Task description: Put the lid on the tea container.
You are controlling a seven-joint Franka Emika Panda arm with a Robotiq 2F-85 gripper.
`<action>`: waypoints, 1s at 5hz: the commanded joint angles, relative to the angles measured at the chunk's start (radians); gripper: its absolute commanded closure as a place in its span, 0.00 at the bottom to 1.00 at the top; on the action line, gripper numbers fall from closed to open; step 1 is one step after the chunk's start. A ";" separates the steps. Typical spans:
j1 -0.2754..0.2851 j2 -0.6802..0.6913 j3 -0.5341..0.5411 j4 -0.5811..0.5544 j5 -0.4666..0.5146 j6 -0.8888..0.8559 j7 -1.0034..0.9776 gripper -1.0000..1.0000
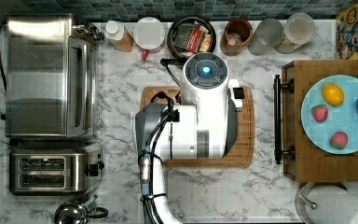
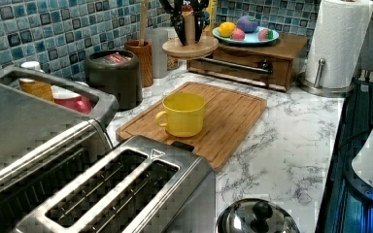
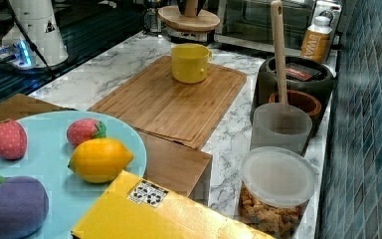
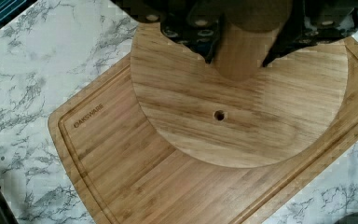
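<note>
The black end effector (image 4: 239, 49) pinches the knob of the flat round light-brown wooden lid (image 4: 242, 107), holding it raised above the rectangular bamboo cutting board (image 4: 135, 182). In the left view the lid (image 2: 190, 47) hangs clear of the marble bench (image 2: 291, 141). The round black-rimmed tea container (image 1: 191, 37), open with dark and red packets inside, stands at 12 o'clock from the board in the top view. A yellow ceramic mug (image 2: 182, 114) sits on the board, probably below the lid.
</note>
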 commanded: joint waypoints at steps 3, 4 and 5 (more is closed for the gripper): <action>-0.028 -0.095 -0.005 -0.078 0.092 0.161 -0.081 1.00; -0.020 -0.170 -0.014 -0.150 0.130 0.300 -0.122 1.00; -0.064 -0.212 0.038 -0.186 0.159 0.392 -0.148 1.00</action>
